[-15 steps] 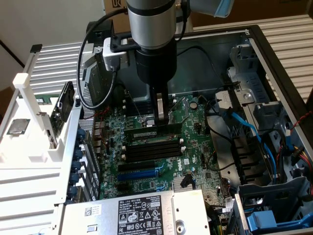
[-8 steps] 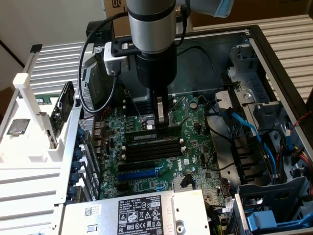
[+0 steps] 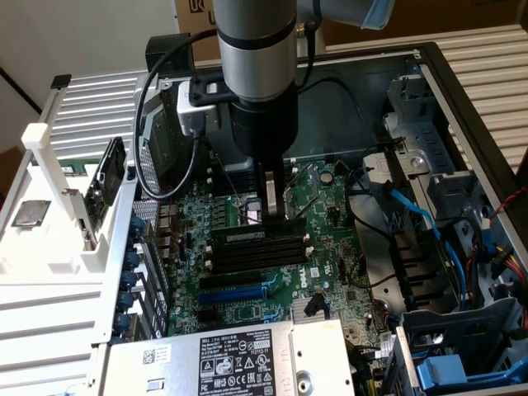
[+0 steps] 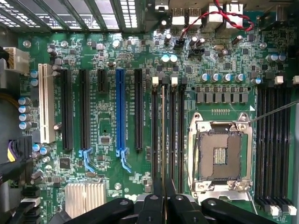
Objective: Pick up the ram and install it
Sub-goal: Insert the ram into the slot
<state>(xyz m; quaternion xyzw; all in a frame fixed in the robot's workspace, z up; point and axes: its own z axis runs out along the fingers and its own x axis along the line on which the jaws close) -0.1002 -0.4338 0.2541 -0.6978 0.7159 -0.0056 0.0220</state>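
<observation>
Gripper (image 4: 163, 207) fingers clamp the ram (image 4: 163, 140) edge-on, standing it in a slot beside the socket (image 4: 219, 156); full seating I can't confirm.

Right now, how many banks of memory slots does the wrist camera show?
2. One bank lies in line with the jaws, beside the CPU socket; the other bank lies on the socket's opposite side. None seems hidden.

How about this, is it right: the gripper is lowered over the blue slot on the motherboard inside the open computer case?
Not quite. The gripper is lowered over the black memory slots, not the blue slot, which lies off to one side. The exterior view shows this. The rest stands: it is on the motherboard, inside the open case.
</observation>
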